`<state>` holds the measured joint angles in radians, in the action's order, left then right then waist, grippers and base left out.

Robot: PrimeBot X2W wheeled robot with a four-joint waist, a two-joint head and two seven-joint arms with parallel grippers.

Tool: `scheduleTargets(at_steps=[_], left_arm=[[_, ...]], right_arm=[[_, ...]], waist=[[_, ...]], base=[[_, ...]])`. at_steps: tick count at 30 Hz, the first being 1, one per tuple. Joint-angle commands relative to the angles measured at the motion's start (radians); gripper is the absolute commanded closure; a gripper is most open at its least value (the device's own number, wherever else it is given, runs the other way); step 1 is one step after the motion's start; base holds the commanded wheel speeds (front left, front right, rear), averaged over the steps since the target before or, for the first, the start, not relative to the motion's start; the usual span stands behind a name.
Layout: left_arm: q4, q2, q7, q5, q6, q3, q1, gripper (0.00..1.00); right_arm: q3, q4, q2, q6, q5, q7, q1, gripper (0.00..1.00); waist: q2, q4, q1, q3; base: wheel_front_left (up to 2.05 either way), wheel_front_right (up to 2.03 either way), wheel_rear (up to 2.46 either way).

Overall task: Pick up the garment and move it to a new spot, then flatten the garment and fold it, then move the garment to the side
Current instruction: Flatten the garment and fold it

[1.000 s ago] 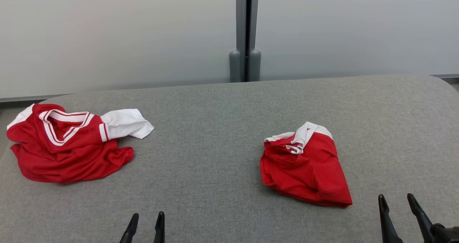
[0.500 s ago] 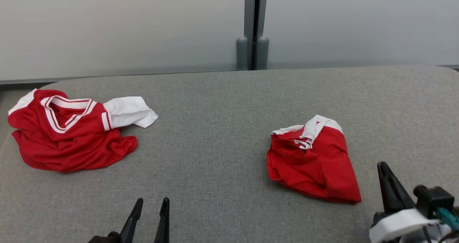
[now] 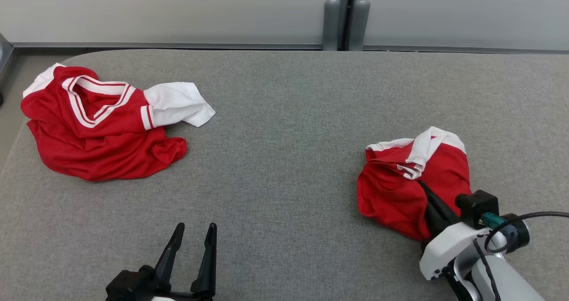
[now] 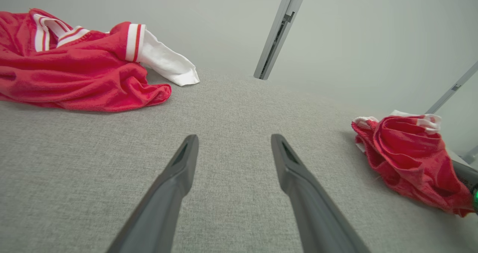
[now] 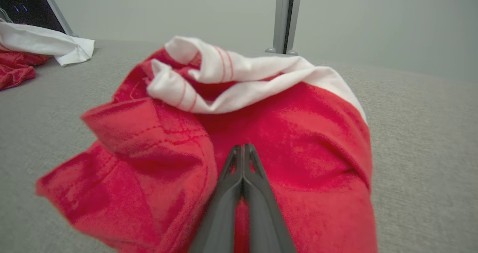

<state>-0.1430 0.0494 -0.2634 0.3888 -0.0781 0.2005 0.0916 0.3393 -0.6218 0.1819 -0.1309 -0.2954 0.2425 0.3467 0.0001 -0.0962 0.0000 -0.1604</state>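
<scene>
Left gripper [image 3: 196, 226]: fingers parted wide, low over grey felt-covered table [image 3: 284, 127]. Far left lies crumpled red jersey with white striped collar [image 3: 98, 136]. On table's right side: small bunched red-and-white garment [image 3: 400, 190]. Right gripper [image 5: 242, 147]: fingers pressed together, tips on its red cloth, no fold visibly caught. Judged light, limp, slippery knit; pinch a raised fold or the white hem.
</scene>
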Motion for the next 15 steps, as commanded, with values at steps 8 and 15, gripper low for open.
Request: scheduleTargets(at_steps=[8, 15], left_arm=[[-0.002, 0.003, -0.002, 0.008, 0.009, -0.003, 0.008, 0.0], [0.002, 0.003, -0.002, 0.009, 0.017, -0.011, 0.029, 0.0]], right_arm=[[0.185, 0.052, 0.039, 0.0, -0.08, 0.023, -0.036, 1.0], [0.227, 0.143, 0.064, 0.0, -0.121, 0.024, -0.069, 1.0]], waist=[[-0.0001, -0.001, 0.0, 0.021], [-0.0001, 0.034, 0.0, 0.059]], base=[[0.0, 0.0, 0.0], [0.0, 0.0, 0.0]])
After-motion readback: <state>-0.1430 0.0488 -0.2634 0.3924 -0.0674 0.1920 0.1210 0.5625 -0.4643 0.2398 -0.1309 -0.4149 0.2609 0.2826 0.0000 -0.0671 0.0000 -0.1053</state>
